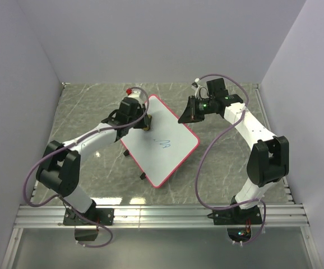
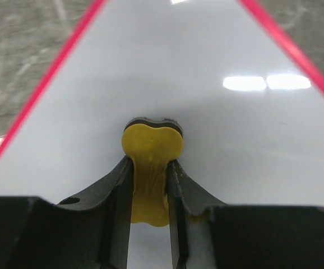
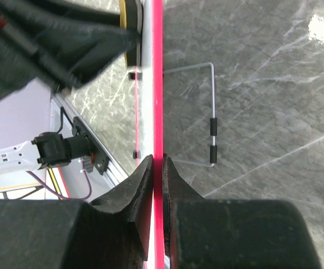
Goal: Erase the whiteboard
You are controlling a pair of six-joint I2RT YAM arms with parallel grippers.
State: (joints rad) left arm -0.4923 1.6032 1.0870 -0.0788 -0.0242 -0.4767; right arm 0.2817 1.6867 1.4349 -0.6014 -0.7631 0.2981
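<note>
1. Whiteboard (image 1: pixel 161 154), red-framed, stands tilted on a wire stand (image 3: pixel 212 112) in the middle of the table (image 1: pixel 229 174). A blue scribble (image 1: pixel 163 143) near its centre is not yet wiped.
2. Eraser (image 2: pixel 151 147), yellow, touches the board near its far corner, well apart from the scribble. A stroke that stops short or lifts off the surface would leave ink behind.
3. Left gripper (image 2: pixel 151 171) is clamped on the eraser's narrow waist. Pressing hard while dragging could twist the eraser out of that thin hold.
4. Right gripper (image 3: pixel 157 168) is pinched on the board's red edge, steadying it. The hold is on a slim rim, so a strong push from the eraser side could slide the board through the jaws or tip it backward.
5. Wire stand looks light, and sideways wiping force may skid it across the smooth table.
6. Arms work close together over the board, so a long sweep toward the held edge could bring them into contact.
</note>
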